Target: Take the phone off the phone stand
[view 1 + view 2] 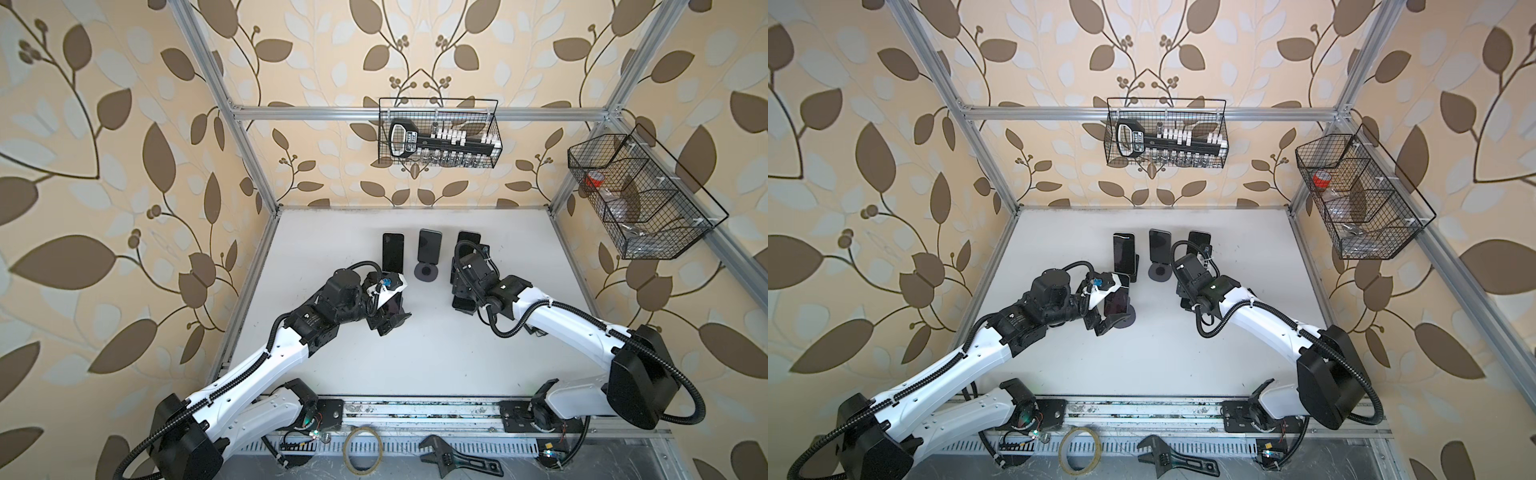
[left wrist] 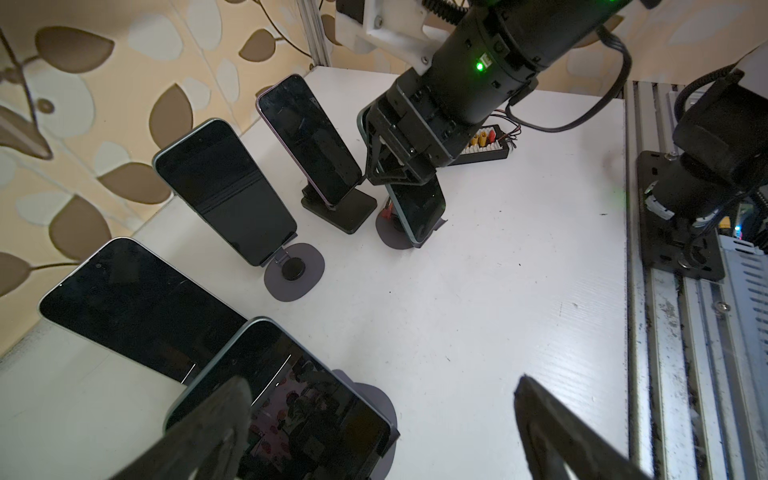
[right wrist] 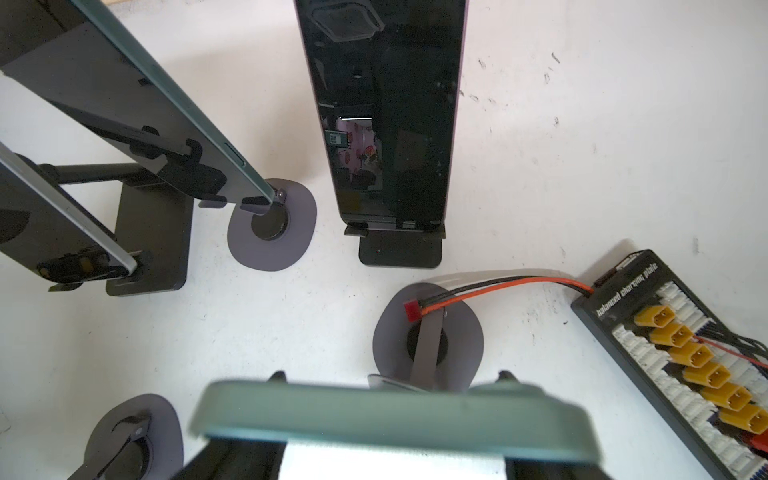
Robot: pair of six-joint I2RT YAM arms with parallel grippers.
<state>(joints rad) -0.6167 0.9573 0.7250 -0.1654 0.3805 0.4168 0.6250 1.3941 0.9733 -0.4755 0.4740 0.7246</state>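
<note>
**A:** How do the arms sit?

**B:** The right arm reaches in from 4 o'clock with its wrist tipped down. The right fingers grasp the long sides of the phone. The phone's foot sits in its round stand, at 6 o'clock of the rightmost back phone. The left arm comes from 8 o'clock. The left fingers are spread wide, close to the near phone.

**A:** Counts?

**B:** Five phones. Five stands, three round and two rectangular. One charging board lies on the surface.
</note>
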